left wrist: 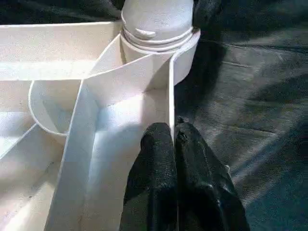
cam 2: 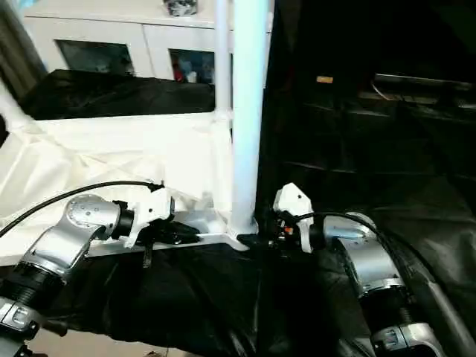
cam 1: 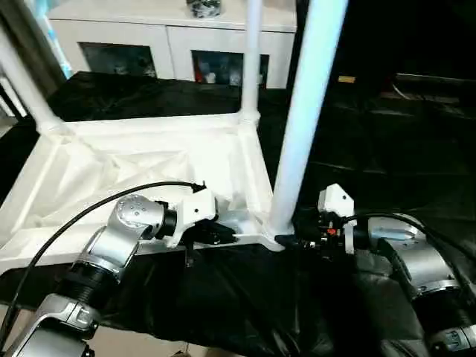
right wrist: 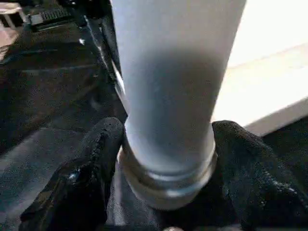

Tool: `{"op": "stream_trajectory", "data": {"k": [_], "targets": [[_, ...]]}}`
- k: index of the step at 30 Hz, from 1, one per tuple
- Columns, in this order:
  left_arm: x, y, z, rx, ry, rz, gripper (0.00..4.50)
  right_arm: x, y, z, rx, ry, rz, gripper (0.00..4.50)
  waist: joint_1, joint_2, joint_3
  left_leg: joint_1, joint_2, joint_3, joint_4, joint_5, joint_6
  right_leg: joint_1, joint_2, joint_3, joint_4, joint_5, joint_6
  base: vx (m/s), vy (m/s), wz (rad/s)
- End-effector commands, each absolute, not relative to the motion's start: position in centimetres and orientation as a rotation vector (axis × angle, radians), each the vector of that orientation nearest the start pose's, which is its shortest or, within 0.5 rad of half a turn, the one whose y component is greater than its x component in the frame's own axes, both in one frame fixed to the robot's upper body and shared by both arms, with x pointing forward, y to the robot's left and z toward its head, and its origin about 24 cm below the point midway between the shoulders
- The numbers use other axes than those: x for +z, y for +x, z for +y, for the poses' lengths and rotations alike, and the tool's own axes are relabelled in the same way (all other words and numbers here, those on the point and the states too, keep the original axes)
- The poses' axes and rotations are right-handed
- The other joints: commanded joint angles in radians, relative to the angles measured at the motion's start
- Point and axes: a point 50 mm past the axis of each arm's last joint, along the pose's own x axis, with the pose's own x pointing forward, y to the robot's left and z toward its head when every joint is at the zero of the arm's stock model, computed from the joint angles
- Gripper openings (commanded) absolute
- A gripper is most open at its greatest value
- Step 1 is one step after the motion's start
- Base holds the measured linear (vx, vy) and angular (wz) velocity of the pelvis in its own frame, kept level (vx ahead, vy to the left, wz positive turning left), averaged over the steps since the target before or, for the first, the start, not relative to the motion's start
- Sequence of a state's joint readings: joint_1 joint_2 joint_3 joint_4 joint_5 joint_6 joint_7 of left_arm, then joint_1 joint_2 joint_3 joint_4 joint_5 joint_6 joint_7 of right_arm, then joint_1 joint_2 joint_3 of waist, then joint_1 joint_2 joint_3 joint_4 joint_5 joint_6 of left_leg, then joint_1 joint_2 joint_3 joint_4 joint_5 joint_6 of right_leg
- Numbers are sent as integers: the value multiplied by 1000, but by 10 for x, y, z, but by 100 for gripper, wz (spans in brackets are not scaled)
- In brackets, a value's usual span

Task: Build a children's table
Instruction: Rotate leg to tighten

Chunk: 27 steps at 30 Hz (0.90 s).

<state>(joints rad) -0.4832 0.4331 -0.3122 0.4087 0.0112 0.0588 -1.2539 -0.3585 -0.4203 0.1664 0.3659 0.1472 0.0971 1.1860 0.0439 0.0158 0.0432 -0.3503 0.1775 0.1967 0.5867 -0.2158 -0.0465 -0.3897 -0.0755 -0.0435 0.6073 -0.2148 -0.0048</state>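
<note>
The white tabletop (cam 1: 149, 160) lies underside up on a black cloth, ribs showing. Three white legs stand upright in its corner sockets: one at the near right corner (cam 1: 301, 126), one at the far right (cam 1: 251, 59) and one at the far left (cam 1: 26, 85). My left gripper (left wrist: 173, 132) is shut on the thin rim of the tabletop's near edge, just left of the near right socket (left wrist: 159, 43). My right gripper (right wrist: 166, 132) is at the base of the near right leg, with one black finger (right wrist: 103, 144) on each side of the flared end and the jaws open.
A white glass-door cabinet (cam 1: 171, 37) stands behind the tabletop. Black cloth (cam 1: 372, 149) covers the surface to the right and in front of it. A black cable (cam 1: 97, 208) loops over my left forearm.
</note>
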Motion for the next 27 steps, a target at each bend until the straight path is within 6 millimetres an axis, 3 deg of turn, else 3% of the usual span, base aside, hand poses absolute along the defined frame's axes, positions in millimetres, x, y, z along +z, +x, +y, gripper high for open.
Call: {"op": "stream_trajectory", "data": {"k": [1,8,15,27], "targets": [[44,291,135,-1453,492,456,0,47,280,-148,1348,-211,310,323,4,-11,-50,1,61,-19,-60,-74,110,45,-71,44,-53,4,-307,0,0,0],[43,293,134,-1450,498,456,0,46,278,-145,1378,-231,309,323,15,-9,-51,4,60,-19,-60,-93,91,44,-72,44,-54,-25,-299,0,0,0],[43,294,136,-1451,510,463,0,44,280,-145,1376,-214,323,266,17,-5,-52,2,58,-20,-58,-80,96,45,-69,42,-50,14,-306,0,0,0],[43,298,139,-1428,513,462,0,42,281,-140,1393,-211,326,261,17,-5,-51,2,59,-21,-60,-102,81,46,-70,42,-53,-18,-300,0,0,0]]}}
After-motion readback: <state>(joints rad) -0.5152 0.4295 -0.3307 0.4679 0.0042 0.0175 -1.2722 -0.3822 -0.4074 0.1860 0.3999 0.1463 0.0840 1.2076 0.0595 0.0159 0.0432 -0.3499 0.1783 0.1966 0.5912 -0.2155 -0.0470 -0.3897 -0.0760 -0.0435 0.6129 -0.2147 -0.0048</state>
